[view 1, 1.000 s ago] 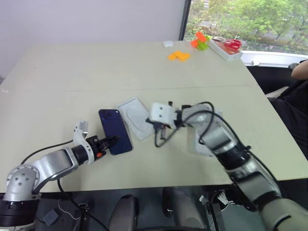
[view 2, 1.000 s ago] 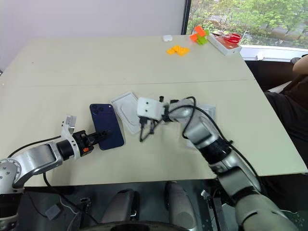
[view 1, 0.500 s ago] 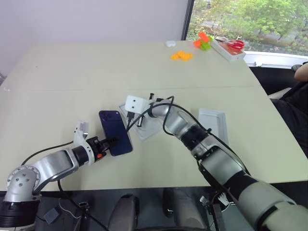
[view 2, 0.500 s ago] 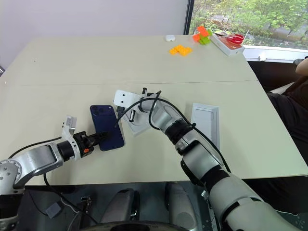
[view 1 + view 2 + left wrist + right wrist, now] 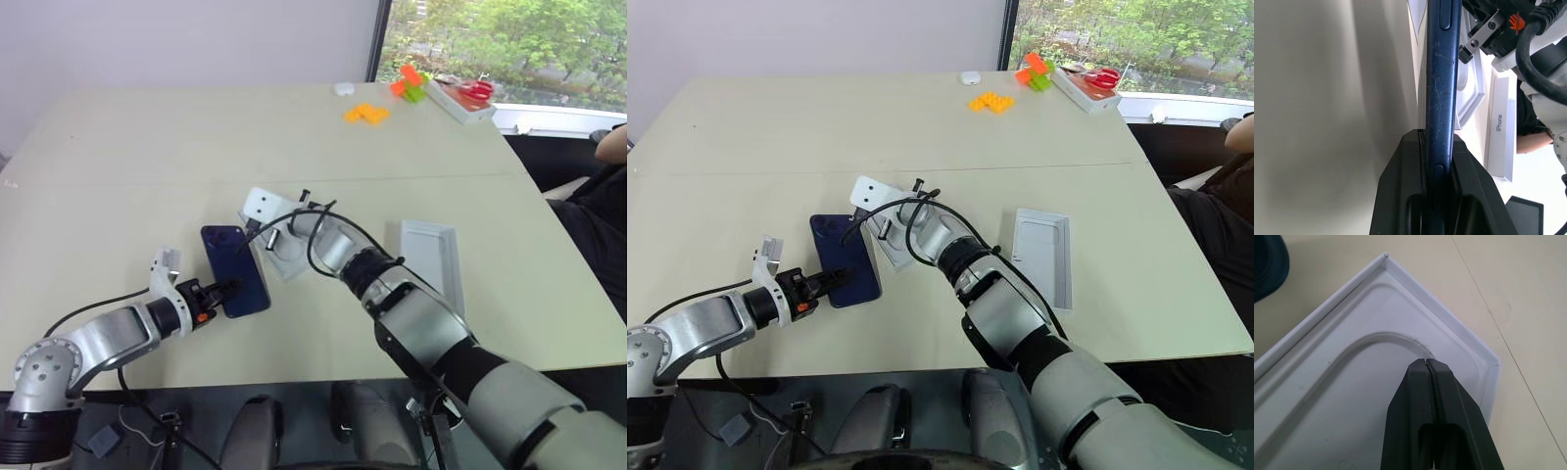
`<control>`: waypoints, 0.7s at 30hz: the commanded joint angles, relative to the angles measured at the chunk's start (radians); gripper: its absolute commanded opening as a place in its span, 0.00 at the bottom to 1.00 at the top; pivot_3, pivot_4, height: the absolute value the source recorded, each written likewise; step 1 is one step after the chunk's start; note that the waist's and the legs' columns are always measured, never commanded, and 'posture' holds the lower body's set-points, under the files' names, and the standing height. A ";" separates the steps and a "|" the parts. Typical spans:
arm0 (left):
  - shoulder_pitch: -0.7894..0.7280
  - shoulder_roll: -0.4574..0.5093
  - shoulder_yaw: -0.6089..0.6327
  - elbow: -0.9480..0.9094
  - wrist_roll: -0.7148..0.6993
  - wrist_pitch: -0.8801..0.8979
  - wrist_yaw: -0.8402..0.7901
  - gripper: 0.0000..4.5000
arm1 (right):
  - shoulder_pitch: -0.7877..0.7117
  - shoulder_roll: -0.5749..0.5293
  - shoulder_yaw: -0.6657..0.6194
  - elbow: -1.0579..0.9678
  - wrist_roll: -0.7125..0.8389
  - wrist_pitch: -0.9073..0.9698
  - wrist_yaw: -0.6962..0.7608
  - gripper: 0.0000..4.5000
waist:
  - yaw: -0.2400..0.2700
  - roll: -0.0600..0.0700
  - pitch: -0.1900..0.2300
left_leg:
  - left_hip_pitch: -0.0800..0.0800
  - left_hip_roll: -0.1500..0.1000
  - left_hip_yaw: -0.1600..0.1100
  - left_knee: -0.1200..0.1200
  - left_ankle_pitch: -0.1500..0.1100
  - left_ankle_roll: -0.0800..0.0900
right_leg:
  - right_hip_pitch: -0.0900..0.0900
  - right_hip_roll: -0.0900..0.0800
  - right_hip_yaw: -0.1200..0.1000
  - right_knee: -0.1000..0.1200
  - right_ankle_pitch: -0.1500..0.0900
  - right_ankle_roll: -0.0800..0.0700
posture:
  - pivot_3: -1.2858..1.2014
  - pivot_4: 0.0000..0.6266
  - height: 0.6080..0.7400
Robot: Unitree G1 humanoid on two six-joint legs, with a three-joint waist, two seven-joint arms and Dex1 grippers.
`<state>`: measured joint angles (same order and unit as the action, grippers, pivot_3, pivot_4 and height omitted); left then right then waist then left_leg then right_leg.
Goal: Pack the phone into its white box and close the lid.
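The phone [image 5: 235, 267], dark navy with its glossy back up, is held just above the table left of centre. My left gripper [image 5: 221, 288] is shut on its left long edge; the left wrist view shows the phone [image 5: 1442, 73] clamped edge-on between both fingers. Just right of it sits the white box [image 5: 286, 257], a shallow tray with a thin rim and an oval recess on its inner face. My right gripper [image 5: 1426, 361] is shut, empty, its tips low over that recess near a corner of the box [image 5: 1400, 289]. The lid [image 5: 432, 257] lies open side up further right.
At the far right of the table are orange blocks [image 5: 364, 114], green and orange blocks [image 5: 409, 84] and a white tray [image 5: 453, 101] with a red tool. A person's arm [image 5: 612, 142] shows at the right edge. My right forearm and its cable cross above the box.
My right arm has swung left, from beside the lid to over the white box, baring the lid. The left gripper and the phone have not moved.
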<state>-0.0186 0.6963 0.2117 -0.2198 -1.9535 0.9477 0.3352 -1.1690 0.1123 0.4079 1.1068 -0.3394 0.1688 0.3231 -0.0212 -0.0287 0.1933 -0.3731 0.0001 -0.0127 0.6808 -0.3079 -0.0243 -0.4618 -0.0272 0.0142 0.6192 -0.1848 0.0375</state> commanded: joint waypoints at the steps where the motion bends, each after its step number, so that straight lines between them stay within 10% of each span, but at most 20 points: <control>1: -0.013 -0.003 0.012 -0.040 -0.019 -0.017 -0.002 0.00 | 0.005 0.001 -0.015 -0.011 0.001 -0.018 -0.005 0.01 | 0.000 0.000 0.000 | 0.000 0.000 0.000 0.000 0.000 0.000 | 0.000 0.000 0.000 0.000 0.000 0.000 | 0.52 0.24 0.89; 14: -0.002 -0.001 0.025 -0.042 -0.019 -0.023 -0.006 0.00 | 0.301 -0.321 0.046 -0.812 0.045 0.153 0.486 0.01 | 0.006 0.000 0.000 | -0.001 0.000 -0.003 0.000 0.000 0.000 | 0.000 -0.001 -0.001 -0.001 0.001 0.002 | 0.52 0.24 0.89; 21: -0.022 0.003 0.010 -0.020 -0.019 -0.020 -0.011 0.00 | 0.386 -0.387 0.117 -0.903 -0.001 0.202 0.534 0.01 | 0.001 0.000 0.000 | 0.001 0.000 -0.002 0.000 0.000 0.000 | 0.000 0.003 -0.001 0.001 0.000 0.001 | 0.52 0.24 0.89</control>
<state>-0.0224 0.6887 0.2101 -0.2286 -1.9530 0.9326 0.3432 -0.7906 -0.2793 0.5068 0.2291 -0.3298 0.3620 0.8559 -0.0207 -0.0286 0.1934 -0.3723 0.0007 -0.0140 0.6806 -0.3078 -0.0244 -0.4615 -0.0238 0.0122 0.6202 -0.1848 0.0381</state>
